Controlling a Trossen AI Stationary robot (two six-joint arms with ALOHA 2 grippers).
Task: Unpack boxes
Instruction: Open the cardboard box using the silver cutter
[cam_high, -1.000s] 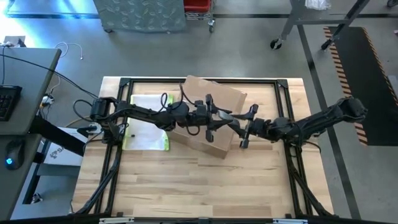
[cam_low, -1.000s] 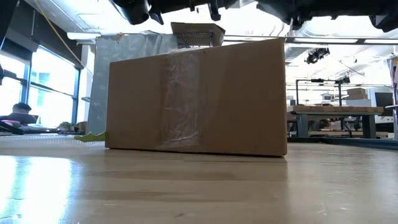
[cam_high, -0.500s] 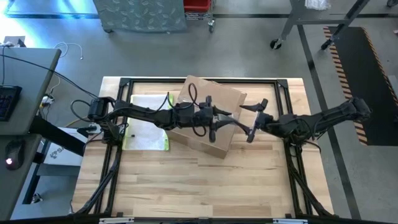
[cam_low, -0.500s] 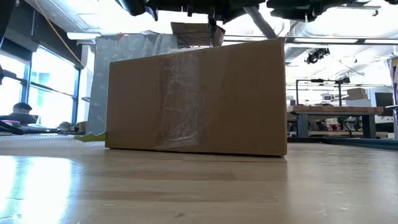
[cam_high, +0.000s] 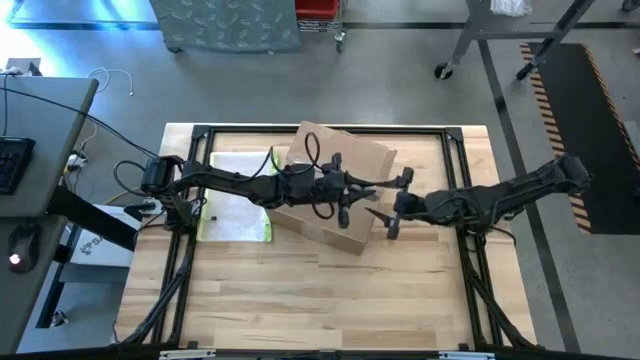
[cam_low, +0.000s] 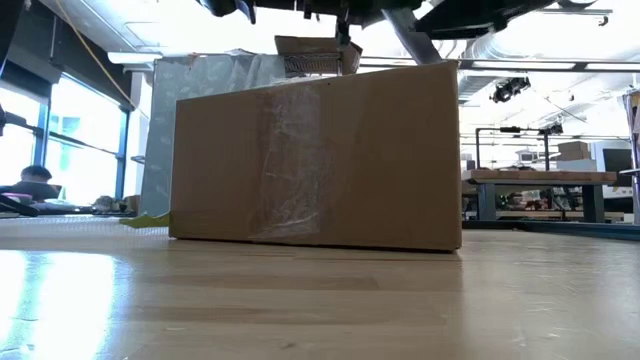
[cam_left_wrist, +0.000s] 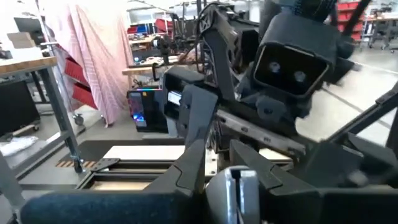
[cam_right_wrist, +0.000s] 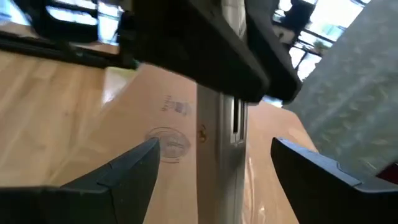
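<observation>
While the box (cam_high: 335, 195) sits mid-table (cam_high: 300, 290), still taped shut, my left hand (cam_high: 362, 190) hovers over its top near the right edge; it's nearly shut, but can't tell if it's holding anything. My right hand (cam_high: 392, 202) hangs just off that edge, fingers (cam_right_wrist: 118, 171) spread wide, empty. Best bet: go for the tape seam slowly. Seam's mostly hidden behind my arms.

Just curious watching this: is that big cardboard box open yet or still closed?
Still closed, it seems: the box stands flat on the table, clear tape unbroken down its side. Its top is partly hidden by the arms.
</observation>
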